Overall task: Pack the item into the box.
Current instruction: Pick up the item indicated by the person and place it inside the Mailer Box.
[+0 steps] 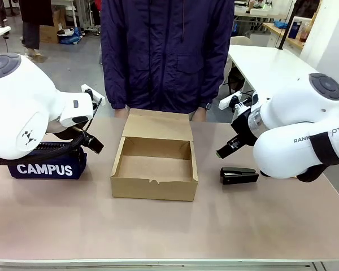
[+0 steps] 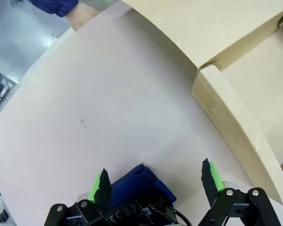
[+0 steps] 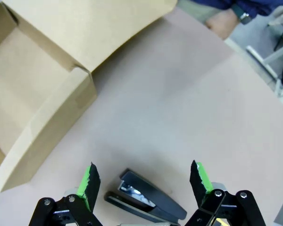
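the stapler [image 1: 238, 175] is seen lying on the surface just right of the open box [image 1: 152, 191], beneath the wide-open, empty jaws of the nearer right gripper [image 3: 143, 168], its long axis running almost jaw to jaw, while the left gripper [image 2: 154, 170], likewise open, is found beyond the box.
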{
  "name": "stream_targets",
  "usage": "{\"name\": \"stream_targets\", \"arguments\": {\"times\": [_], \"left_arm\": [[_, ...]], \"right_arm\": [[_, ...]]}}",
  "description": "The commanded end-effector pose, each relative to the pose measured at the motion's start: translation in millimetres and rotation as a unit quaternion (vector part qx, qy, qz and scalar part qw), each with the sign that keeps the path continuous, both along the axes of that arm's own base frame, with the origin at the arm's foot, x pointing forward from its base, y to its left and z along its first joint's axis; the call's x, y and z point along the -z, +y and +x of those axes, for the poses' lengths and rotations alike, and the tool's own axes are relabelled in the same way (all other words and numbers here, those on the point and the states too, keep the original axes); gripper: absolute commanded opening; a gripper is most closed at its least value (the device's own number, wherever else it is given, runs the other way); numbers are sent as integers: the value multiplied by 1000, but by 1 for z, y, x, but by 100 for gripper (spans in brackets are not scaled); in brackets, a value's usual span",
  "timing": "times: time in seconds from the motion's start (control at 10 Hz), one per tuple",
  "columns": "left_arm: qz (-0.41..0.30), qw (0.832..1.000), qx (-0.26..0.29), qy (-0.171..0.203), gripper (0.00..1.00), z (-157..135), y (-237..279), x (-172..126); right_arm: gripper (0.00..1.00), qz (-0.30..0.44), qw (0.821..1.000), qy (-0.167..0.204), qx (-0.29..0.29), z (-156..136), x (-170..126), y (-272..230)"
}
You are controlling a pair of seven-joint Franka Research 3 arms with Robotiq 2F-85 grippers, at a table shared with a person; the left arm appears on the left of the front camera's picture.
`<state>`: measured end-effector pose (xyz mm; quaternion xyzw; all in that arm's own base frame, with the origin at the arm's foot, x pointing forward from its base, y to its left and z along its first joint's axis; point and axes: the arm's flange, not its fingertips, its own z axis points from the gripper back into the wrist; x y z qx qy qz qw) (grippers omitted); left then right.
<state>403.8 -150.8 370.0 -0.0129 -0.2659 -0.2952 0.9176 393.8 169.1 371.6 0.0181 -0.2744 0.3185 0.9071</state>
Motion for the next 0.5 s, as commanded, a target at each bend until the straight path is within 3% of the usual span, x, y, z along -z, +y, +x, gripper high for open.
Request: {"name": "stream_targets", "arguments": {"times": [0.0, 0.3, 0.4], "left_arm": [[-26, 999, 24, 11, 100, -9, 6, -12], [-65, 995, 59, 50, 100, -56, 47, -88], [-106, 993, 46, 28, 100, -73, 66, -113]], "right_arm": [[100, 51, 997, 33, -46, -16, -17, -17], [100, 123, 990, 69, -18, -62, -77, -90], [100, 157, 984, 87, -11, -77, -89, -121]]}}
